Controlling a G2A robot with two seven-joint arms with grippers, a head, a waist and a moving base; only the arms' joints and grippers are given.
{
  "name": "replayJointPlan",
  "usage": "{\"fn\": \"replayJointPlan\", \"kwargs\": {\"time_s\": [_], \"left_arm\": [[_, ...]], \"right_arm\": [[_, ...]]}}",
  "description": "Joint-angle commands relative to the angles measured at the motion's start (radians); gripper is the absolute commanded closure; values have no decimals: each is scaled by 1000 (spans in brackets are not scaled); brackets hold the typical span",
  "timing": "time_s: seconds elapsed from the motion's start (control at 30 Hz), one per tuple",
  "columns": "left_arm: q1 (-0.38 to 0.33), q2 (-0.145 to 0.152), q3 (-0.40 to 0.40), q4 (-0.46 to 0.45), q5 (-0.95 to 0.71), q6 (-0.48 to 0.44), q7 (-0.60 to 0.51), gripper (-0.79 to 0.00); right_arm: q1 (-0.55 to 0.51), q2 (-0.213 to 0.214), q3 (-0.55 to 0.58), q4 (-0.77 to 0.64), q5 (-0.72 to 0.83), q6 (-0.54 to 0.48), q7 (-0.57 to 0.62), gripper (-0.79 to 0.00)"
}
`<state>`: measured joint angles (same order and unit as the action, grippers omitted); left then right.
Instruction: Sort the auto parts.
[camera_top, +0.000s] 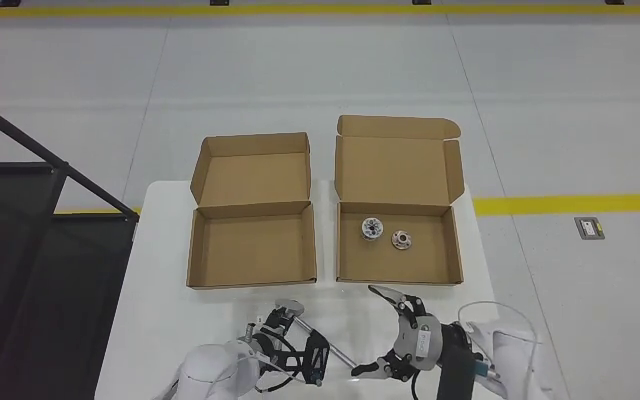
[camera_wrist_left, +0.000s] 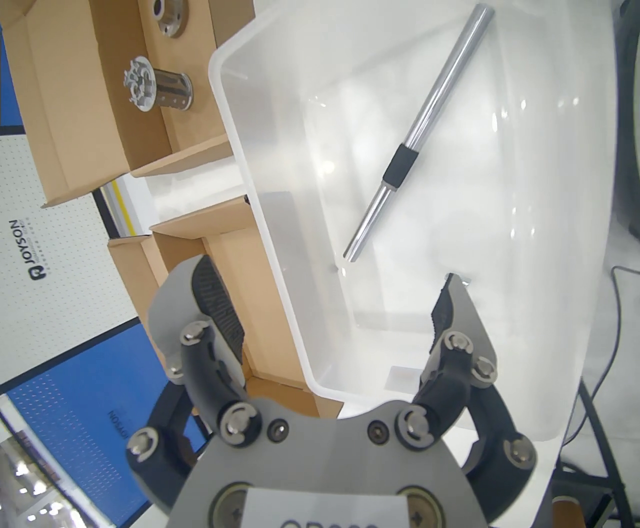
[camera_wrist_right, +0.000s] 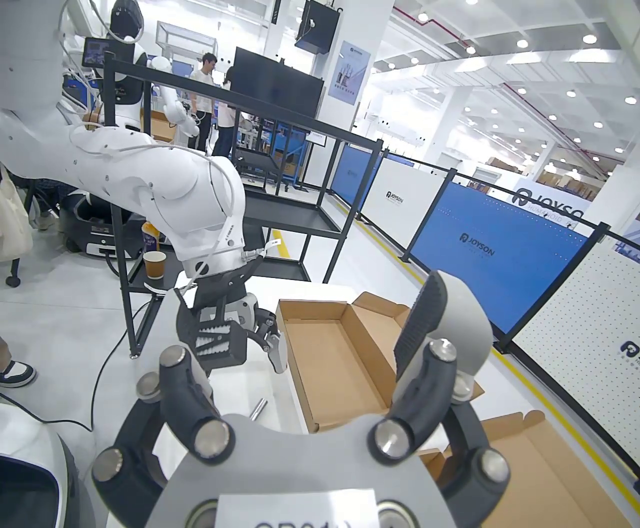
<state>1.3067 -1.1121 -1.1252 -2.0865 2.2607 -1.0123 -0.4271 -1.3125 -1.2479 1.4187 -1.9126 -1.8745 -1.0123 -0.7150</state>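
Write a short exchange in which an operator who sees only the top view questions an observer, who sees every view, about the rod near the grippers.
Operator: From above, the rod is just a thin line. Is it plain metal all along?
Observer: No. The left wrist view shows a black sleeve around it, near its middle.
Operator: Does it lie straight on the table?
Observer: No. It lies on the floor of a clear bin, with nothing else in the part of the bin that shows.
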Motion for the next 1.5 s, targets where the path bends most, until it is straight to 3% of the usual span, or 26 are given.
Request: {"fn": "replayJointPlan", "kwargs": {"time_s": [0.0, 0.23, 0.33, 0.5, 0.73, 0.9, 1.07, 1.13, 1.2, 1.27, 1.47], "left_arm": [[2, 0, -2, -1, -3, 0, 3, -785], [1, 0, 0, -2, -2, 2, 7, -785], [-19, 2, 18, 16, 26, 0, 30, -785], [-105, -2, 86, 91, 29, 0, 28, -785], [-239, -2, 215, 209, -33, 0, 32, -785], [-318, -5, 309, 284, -111, 0, -52, -785], [-386, -7, 386, 335, -230, 0, -149, -628], [-417, -8, 419, 361, -282, 0, -188, -637], [-450, -11, 448, 389, -344, 0, -229, -699], [-484, -15, 478, 418, -401, 0, -265, -613], [-579, -29, 564, 493, -568, 0, -341, -622]], "right_arm": [[0, 0, 0, 0, 0, 0, 0, -785], [3, 0, 8, 9, 12, 14, -1, -785], [46, -1, 43, 78, 119, 52, 17, -785], [76, 4, 74, 123, 199, 87, 60, -785], [42, 10, 129, 130, 280, 219, 70, -785], [29, 14, 146, 136, 328, 253, 86, -785], [29, 14, 146, 136, 330, 256, 89, -785], [29, 14, 146, 136, 330, 256, 89, -785], [29, 14, 146, 136, 330, 256, 89, -785], [29, 14, 146, 136, 330, 256, 89, -785], [29, 14, 146, 136, 330, 256, 89, -785]]}}
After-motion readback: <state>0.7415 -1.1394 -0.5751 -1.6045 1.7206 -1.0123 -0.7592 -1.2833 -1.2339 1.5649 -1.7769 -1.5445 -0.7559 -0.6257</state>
